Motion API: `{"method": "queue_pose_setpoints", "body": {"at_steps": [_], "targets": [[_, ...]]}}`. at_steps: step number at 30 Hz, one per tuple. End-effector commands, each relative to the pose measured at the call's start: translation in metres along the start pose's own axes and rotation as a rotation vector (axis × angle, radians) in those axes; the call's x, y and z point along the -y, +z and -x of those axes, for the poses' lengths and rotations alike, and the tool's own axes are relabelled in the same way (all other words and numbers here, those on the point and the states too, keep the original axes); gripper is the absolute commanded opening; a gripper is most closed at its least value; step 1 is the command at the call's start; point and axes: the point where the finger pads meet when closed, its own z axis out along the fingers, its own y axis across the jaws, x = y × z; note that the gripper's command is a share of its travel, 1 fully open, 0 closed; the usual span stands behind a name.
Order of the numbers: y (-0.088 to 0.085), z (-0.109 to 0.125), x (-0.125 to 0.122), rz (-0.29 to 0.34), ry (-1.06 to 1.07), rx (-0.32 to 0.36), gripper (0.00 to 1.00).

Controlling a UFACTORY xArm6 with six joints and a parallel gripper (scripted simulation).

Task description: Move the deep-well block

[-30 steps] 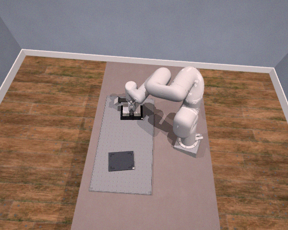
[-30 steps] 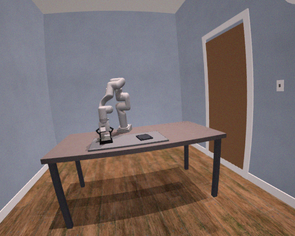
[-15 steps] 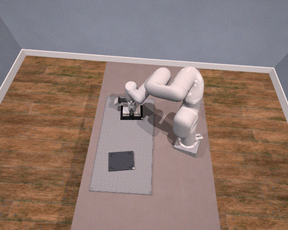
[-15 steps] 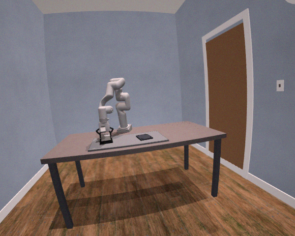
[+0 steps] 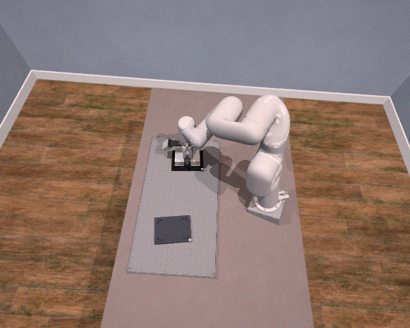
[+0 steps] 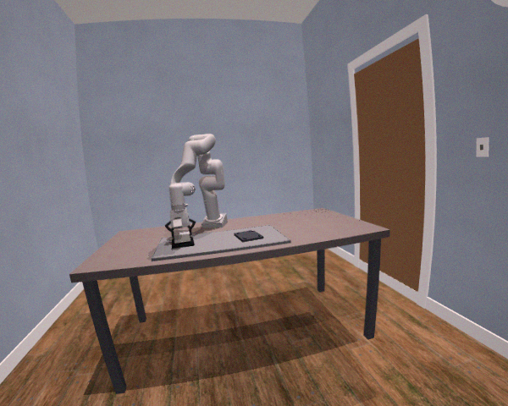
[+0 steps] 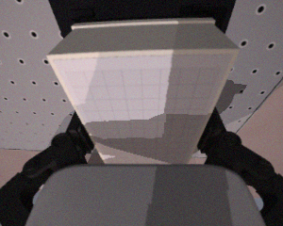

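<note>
The gripper [image 7: 143, 141] is clamped wide across the 96-well deep-well block [image 7: 141, 94], its black fingers pressed to the two sides. The block sits over plate nest N2 [image 5: 186, 168] near the perforated worktop's [image 5: 177, 197] far end, though whether it is lifted or seated is unclear. Plate nest N1 [image 5: 172, 229] lies bare toward the opposite end.

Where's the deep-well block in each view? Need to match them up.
Top: deep-well block at the perforated plate's far end, under the wrist, gripper shut on it.
Exterior: block at the plate's left end.
Wrist: block fills the centre.
Shared landmark: the perforated plate.
</note>
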Motion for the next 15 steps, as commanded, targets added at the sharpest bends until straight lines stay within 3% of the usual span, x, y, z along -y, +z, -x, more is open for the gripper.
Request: {"method": "queue_pose_setpoints", "body": {"at_steps": [1,15], "targets": [[-0.0007,-0.0013,-0.0008,0.002,0.0,-0.003,0.0],[0.0013,-0.0013,-0.0008,0.002,0.0,-0.003,0.0]]}}
